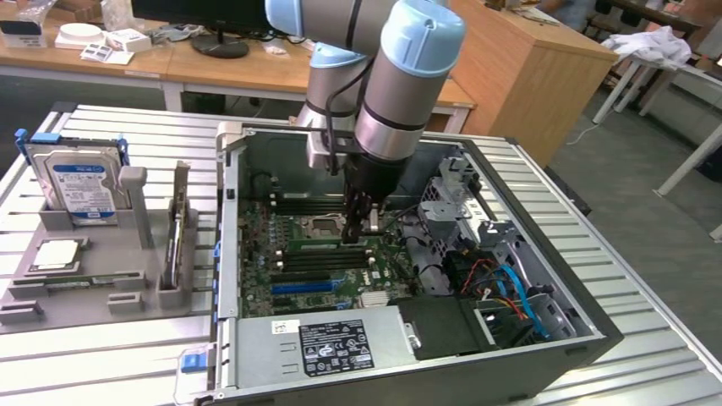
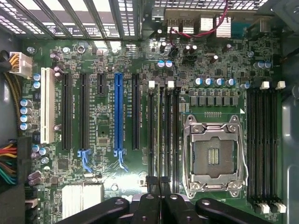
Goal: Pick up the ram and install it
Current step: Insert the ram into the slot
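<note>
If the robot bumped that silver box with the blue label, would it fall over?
Probably not: the hard drive stands on its edge, but its bottom sits in a grey stand that props it. It looks like a metal box, so it is likely stiff and heavy for its size. Out of the stand, it might tip, being thin.
</note>
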